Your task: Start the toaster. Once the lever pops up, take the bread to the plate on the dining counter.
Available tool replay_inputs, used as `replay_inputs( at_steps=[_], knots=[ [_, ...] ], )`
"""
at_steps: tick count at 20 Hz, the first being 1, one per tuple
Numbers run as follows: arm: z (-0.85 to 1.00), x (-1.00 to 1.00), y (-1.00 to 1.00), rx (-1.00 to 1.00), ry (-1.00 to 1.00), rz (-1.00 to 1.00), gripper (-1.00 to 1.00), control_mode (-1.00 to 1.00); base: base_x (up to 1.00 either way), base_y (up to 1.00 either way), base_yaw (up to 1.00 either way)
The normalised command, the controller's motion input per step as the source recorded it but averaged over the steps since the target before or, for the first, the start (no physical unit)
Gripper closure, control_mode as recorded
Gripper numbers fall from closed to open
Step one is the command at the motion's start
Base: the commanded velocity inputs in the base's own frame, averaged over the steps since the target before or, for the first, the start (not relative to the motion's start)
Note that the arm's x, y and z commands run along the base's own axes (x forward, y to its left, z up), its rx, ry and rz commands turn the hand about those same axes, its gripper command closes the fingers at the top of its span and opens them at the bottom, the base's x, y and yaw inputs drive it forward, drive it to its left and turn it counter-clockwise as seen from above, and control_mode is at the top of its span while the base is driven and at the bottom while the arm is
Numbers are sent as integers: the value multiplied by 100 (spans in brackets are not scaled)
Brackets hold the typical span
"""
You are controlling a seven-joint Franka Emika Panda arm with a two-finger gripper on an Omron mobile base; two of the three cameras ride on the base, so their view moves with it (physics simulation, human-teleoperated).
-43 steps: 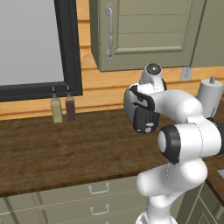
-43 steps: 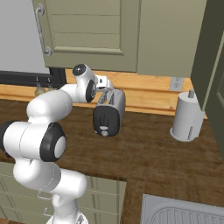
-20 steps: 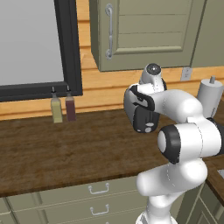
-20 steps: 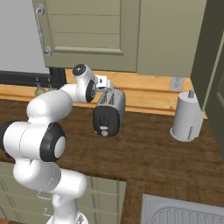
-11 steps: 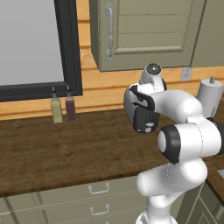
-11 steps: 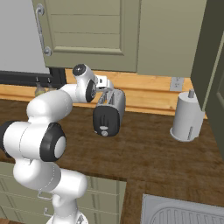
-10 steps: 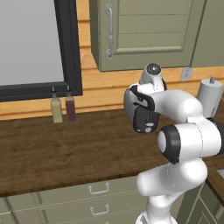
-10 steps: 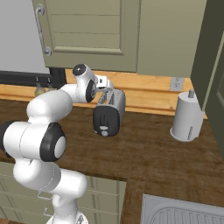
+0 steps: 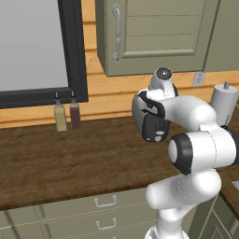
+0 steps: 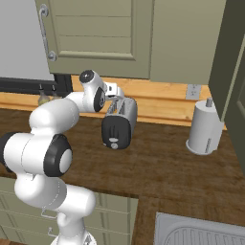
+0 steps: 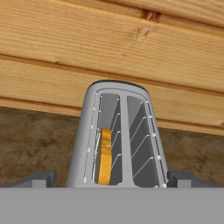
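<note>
I look straight down on the toaster [image 11: 120,131] at center frame, its two slots running upward. The bread [image 11: 104,155] stands in the left slot. My fingertips [image 11: 40,178] sit at the lower corners, spread wide on either side.

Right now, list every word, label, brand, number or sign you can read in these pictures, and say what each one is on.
None: no view shows any readable text.
The toaster has a black end panel with a round knob but no lettering.
The two bottles by the window show no labels.
The pale canister and the cabinet doors are plain.
</note>
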Motion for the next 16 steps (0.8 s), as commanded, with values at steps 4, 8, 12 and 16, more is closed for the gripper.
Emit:
replay_inputs(
  at_steps=[4, 8, 12, 16],
  knots=[
    [0, 0, 0, 0, 0, 0, -100, -100, 0, 0, 0],
    [0, 0, 0, 0, 0, 0, -100, -100, 0, 0, 0],
    [0, 0, 0, 0, 0, 0, -100, -100, 0, 0, 0],
    [0, 0, 0, 0, 0, 0, -100, -100, 0, 0, 0]
  ],
)
